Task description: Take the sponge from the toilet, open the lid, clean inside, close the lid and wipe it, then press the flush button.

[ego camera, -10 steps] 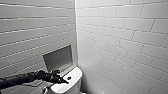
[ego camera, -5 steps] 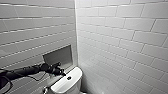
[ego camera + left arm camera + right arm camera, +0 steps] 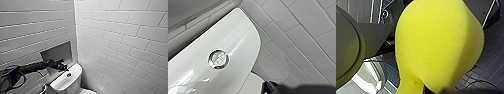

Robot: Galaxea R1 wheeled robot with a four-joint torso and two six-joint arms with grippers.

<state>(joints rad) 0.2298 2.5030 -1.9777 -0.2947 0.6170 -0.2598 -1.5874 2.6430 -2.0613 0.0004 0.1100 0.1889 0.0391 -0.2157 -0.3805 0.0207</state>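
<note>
My left gripper (image 3: pixel 64 67) reaches in from the left and hovers, shut, over the back of the white tank top (image 3: pixel 75 71), just up and left of the flush button (image 3: pixel 69 74). In the left wrist view the round button (image 3: pixel 218 59) sits in the middle of the glossy tank top (image 3: pixel 238 35), with nothing touching it. The bright yellow sponge (image 3: pixel 436 45) looms large in the right wrist view, pinched at its narrow end in my right gripper. A white sliver of the lid or seat (image 3: pixel 87 91) shows below the tank.
White tiled walls meet in a corner right behind the toilet. A recessed metal panel (image 3: pixel 57 52) is set in the left wall just above my arm. Black cables (image 3: pixel 10 77) hang from the arm. Under the sponge lies a dark tiled floor (image 3: pixel 491 50).
My left gripper has gone from open to shut and has moved right and slightly down, over the tank top toward the button. The sponge stays in the right gripper.
</note>
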